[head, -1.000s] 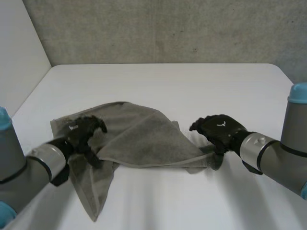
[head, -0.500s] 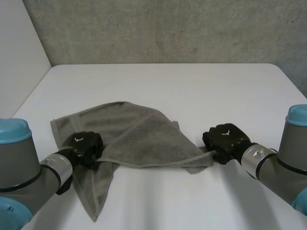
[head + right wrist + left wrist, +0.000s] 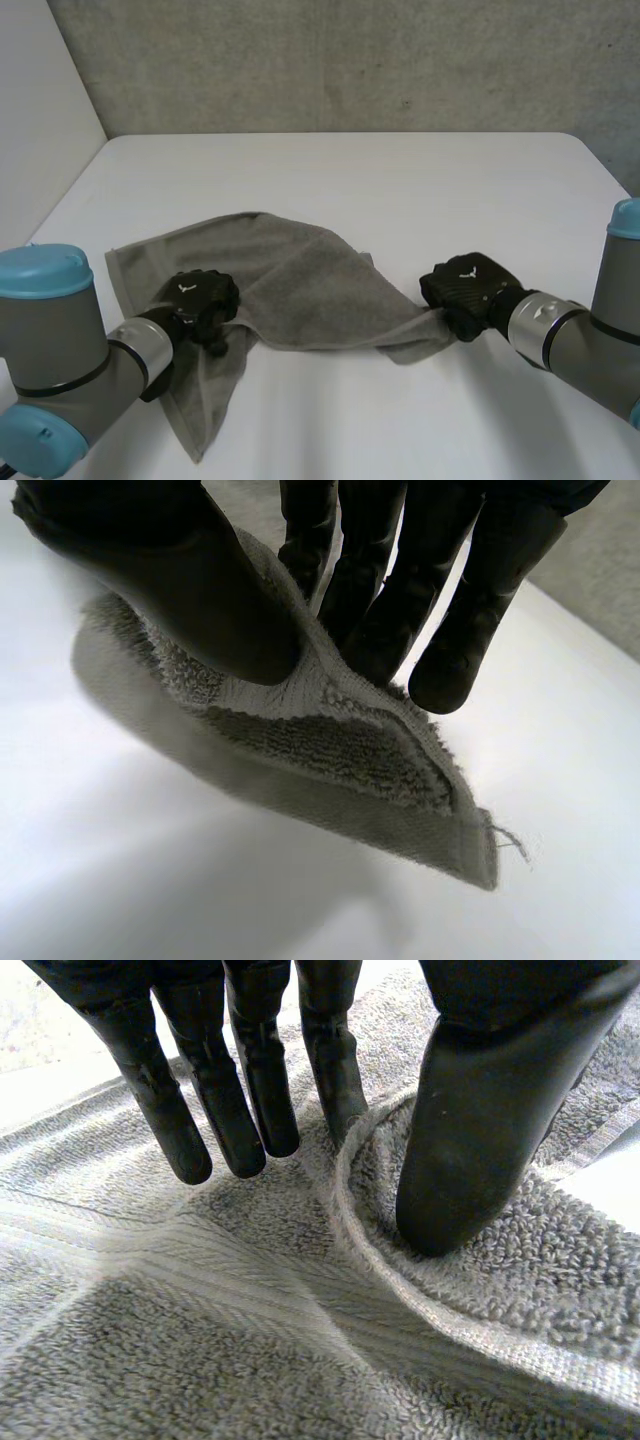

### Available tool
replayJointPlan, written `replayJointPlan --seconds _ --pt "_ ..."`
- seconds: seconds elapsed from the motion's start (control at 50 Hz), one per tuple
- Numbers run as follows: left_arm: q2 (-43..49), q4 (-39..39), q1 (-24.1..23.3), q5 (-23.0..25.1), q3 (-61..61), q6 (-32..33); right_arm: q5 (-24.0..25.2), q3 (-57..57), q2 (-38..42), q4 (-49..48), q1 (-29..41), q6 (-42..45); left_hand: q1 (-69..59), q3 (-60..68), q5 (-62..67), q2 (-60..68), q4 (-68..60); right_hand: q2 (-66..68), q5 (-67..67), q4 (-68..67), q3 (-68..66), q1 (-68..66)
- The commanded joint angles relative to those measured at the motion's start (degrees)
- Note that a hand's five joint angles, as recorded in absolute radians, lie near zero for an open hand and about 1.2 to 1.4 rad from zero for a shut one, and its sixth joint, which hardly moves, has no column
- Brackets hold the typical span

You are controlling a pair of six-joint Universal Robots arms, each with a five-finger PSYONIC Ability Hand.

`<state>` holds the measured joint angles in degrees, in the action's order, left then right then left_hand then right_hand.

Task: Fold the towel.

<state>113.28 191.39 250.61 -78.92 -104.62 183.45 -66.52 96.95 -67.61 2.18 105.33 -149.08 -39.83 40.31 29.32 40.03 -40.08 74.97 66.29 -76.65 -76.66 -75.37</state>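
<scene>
Lies rumpled on the near half of the white table (image 3: pixel 340 180): grey towel (image 3: pixel 300 285), part-folded, one tail trailing toward the near edge. Pinches a raised ridge, seemingly a hemmed edge, at its left side between thumb and fingers (image 3: pixel 245 1090) of the left hand (image 3: pixel 200 298). Clamps the right corner, lifted off the table, in the right hand (image 3: pixel 468 288). Leaves open table beyond and rightward.
</scene>
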Motion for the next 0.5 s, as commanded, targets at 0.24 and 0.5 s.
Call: replayJointPlan --seconds 0.24,0.5 --pt "5.2 -0.4 0.3 -0.5 11.7 -0.3 1.2 -10.1 0.1 -0.9 -1.4 -0.9 -40.2 39.7 40.7 40.0 -39.9 5.0 3.7 -3.3 -3.3 -4.6" --pt "9.7 0.5 0.5 -5.8 62.1 3.8 -8.0 -38.7 1.3 -31.7 2.6 -19.5 -40.2 39.7 40.7 40.0 -39.9 5.0 3.7 -3.3 -3.3 -4.6"
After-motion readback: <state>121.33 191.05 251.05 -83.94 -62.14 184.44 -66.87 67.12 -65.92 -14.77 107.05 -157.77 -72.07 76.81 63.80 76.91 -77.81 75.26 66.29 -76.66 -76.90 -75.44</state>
